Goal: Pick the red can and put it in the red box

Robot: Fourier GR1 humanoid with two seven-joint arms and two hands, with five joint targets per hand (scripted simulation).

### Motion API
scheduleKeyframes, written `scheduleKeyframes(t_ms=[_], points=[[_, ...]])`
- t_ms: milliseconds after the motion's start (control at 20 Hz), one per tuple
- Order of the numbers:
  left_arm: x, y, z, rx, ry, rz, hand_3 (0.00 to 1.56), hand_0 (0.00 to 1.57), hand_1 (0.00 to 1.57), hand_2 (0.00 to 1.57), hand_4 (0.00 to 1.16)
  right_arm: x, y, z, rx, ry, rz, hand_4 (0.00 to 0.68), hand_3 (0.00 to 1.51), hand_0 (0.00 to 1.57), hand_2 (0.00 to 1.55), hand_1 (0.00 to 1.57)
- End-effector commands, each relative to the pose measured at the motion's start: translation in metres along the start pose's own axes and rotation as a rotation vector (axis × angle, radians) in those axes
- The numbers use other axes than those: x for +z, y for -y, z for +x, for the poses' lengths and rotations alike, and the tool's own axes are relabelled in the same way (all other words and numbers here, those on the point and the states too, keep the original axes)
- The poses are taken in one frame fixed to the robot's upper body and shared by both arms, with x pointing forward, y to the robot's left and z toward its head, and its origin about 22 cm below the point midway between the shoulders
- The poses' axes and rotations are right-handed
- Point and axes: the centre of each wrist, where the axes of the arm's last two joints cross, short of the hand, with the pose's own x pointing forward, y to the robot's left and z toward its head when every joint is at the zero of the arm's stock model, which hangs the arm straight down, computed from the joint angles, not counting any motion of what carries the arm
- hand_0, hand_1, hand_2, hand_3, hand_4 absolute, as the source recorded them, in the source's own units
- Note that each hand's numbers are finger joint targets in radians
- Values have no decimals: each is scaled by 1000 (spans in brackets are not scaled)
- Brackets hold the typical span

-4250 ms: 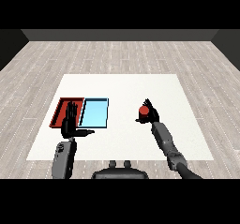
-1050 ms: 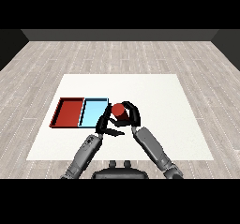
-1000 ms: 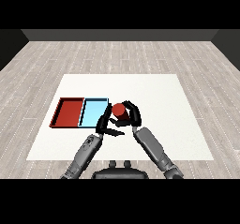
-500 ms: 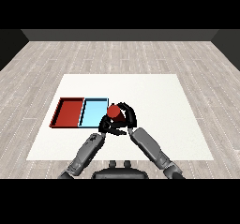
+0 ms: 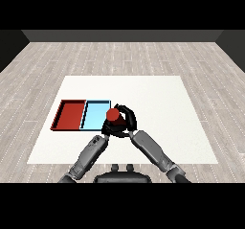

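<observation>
The red can (image 5: 113, 115) is held above the table, just past the right edge of the light blue tray (image 5: 95, 116). My right hand (image 5: 128, 120) curls round it from the right. My left hand (image 5: 105, 129) is pressed up against the can's lower left side and is mostly hidden by the can. The red tray (image 5: 71, 115) lies left of the blue one and has nothing in it.
The two trays sit side by side on the left half of the white table (image 5: 162, 103). Both forearms converge in front of me at the table's middle near edge.
My right hand has carried the can from the table's right side leftward to beside the blue tray. My left hand has come up from the left to meet it.
</observation>
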Motion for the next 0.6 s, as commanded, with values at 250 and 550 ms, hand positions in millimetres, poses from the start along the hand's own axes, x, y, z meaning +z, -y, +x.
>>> scheduleKeyframes(t_ms=[250, 550], points=[[-3, -6, -10, -111, -28, 138, 0, 0, 0, 0, 604, -3, -18, 3, -11, 3, 47, 626, 1366, 1458, 1446, 1458], [-8, -8, -20, -109, -96, 258, 1380, 1571, 1571, 1497, 912, 4, -21, 0, -24, -12, 41, 626, 1379, 1529, 1458, 1529]])
